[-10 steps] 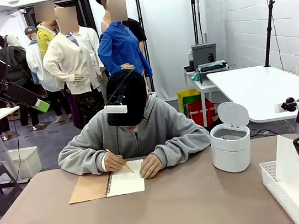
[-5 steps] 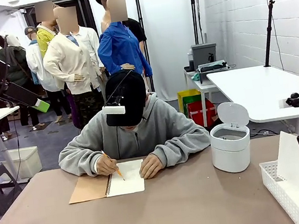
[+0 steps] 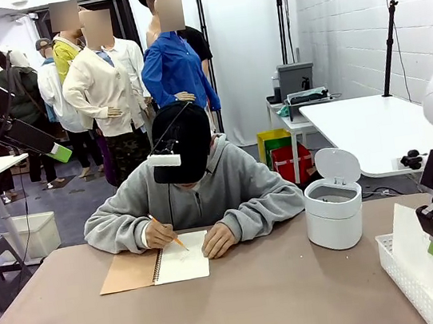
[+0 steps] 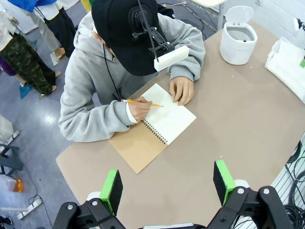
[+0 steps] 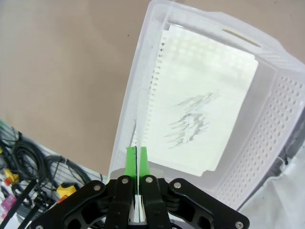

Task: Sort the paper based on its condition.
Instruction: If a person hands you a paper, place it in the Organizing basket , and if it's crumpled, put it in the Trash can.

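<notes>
Jaws of the right gripper (image 5: 137,164) are being clenched on the edge of a scribbled sheet (image 5: 200,119), which is being held in the white basket (image 5: 267,124) at the near right. Left gripper (image 4: 167,183) jaws are being held wide apart above the table (image 4: 228,119). Sorting is judged as being only begun: another notebook page (image 4: 171,119) is being pencilled by the person (image 4: 90,100) at the far side.
</notes>
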`<action>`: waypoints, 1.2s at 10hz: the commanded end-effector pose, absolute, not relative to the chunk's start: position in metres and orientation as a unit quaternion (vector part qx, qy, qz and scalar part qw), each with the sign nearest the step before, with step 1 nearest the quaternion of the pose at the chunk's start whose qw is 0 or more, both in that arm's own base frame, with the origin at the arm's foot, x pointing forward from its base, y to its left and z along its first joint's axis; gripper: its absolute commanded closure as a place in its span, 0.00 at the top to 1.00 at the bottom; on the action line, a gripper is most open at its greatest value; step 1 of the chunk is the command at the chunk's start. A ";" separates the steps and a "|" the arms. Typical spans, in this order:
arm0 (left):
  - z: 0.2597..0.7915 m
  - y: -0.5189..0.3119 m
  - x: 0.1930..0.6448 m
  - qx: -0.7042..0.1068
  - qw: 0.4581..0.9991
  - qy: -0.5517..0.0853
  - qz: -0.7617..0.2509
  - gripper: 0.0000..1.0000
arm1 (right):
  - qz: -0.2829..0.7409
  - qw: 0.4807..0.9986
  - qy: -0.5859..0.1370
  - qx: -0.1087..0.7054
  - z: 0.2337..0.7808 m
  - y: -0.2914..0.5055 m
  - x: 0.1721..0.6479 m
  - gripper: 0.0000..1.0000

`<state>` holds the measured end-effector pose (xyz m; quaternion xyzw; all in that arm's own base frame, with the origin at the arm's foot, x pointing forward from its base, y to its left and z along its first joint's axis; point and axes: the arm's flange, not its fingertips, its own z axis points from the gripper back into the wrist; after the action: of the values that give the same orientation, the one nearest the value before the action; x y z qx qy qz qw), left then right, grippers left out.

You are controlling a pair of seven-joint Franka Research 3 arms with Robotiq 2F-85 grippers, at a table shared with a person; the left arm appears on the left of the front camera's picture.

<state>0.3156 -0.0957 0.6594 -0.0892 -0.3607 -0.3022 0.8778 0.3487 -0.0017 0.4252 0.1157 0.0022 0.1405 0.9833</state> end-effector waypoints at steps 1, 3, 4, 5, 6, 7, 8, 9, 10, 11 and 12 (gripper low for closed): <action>0.660 -0.096 0.315 -0.100 0.879 -0.360 -0.297 1.00 | 0.119 0.985 0.011 0.128 0.405 0.008 0.345 0.00; 0.660 -0.096 0.315 -0.100 0.879 -0.360 -0.297 1.00 | 0.091 0.989 0.025 0.113 0.390 0.007 0.346 0.00; 0.660 -0.096 0.315 -0.100 0.879 -0.360 -0.297 1.00 | 0.082 0.990 0.027 0.110 0.384 0.007 0.348 0.00; 0.660 -0.096 0.315 -0.100 0.879 -0.360 -0.297 1.00 | 0.078 0.990 0.033 0.109 0.380 0.002 0.346 0.00; 0.660 -0.096 0.315 -0.100 0.879 -0.360 -0.297 1.00 | 0.075 0.991 0.030 0.110 0.378 -0.001 0.347 0.00; 0.660 -0.096 0.315 -0.100 0.879 -0.360 -0.297 1.00 | 0.094 0.988 0.036 0.116 0.396 0.001 0.360 0.00; 0.660 -0.096 0.315 -0.100 0.879 -0.360 -0.297 1.00 | 0.094 0.988 0.036 0.116 0.396 0.001 0.360 0.00; 0.660 -0.096 0.315 -0.100 0.879 -0.360 -0.297 1.00 | 0.094 0.988 0.036 0.116 0.396 0.001 0.360 0.00; 0.660 -0.096 0.315 -0.100 0.879 -0.360 -0.297 1.00 | 0.094 0.988 0.036 0.116 0.396 0.001 0.360 0.00; 0.660 -0.096 0.315 -0.100 0.879 -0.360 -0.297 1.00 | 0.094 0.988 0.036 0.116 0.396 0.001 0.360 0.00; 0.660 -0.096 0.315 -0.100 0.879 -0.360 -0.297 1.00 | 0.090 0.989 0.035 0.115 0.394 -0.001 0.361 0.16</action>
<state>0.3156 -0.0957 0.6593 -0.0893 -0.3607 -0.3021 0.8779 0.3606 -0.0009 0.3944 0.1149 0.0353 0.0900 0.9887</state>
